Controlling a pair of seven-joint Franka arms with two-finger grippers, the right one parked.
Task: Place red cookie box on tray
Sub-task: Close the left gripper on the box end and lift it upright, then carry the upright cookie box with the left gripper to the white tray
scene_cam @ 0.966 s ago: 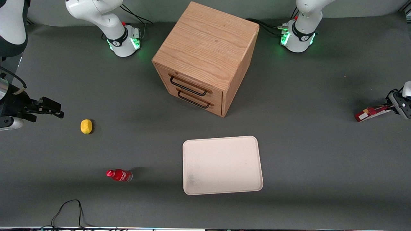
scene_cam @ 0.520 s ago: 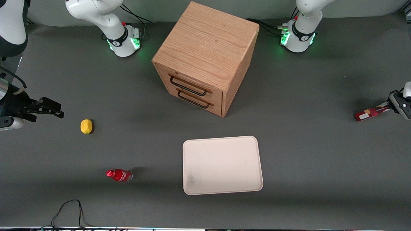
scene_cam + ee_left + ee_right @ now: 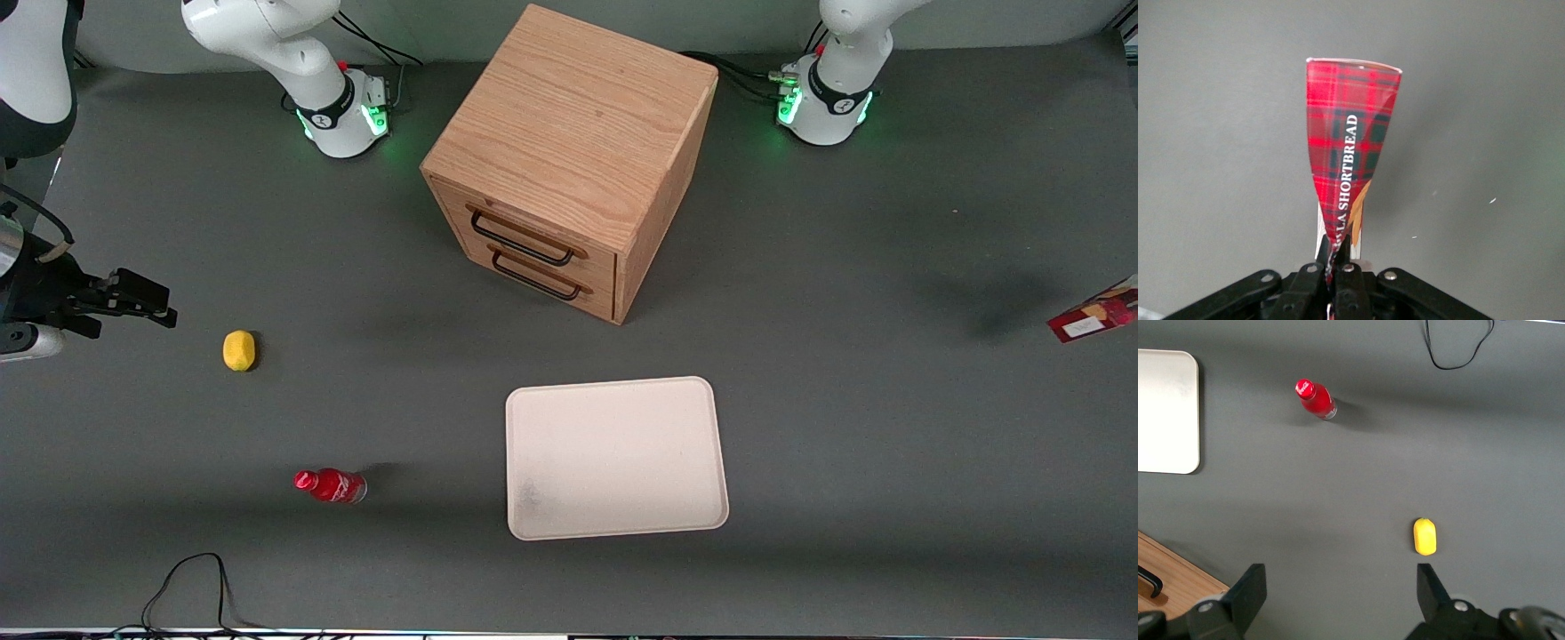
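The red cookie box (image 3: 1095, 318) shows at the edge of the front view toward the working arm's end of the table, lifted above the dark mat, white label end down. In the left wrist view my gripper (image 3: 1336, 257) is shut on one end of the red tartan box (image 3: 1348, 147), which hangs away from the fingers (image 3: 1322, 251) over bare mat. The gripper itself is out of the front view. The cream-white tray (image 3: 615, 457) lies flat near the front camera, in front of the cabinet, with nothing on it.
A wooden two-drawer cabinet (image 3: 569, 160) stands mid-table, farther from the camera than the tray. A small red bottle (image 3: 330, 485) and a yellow lemon (image 3: 238, 350) lie toward the parked arm's end. A black cable (image 3: 191, 587) loops at the front edge.
The box has been lifted off the mat and has shifted toward the working arm's end; the gripper has left the front view. A second ago the box stood upright on the mat.
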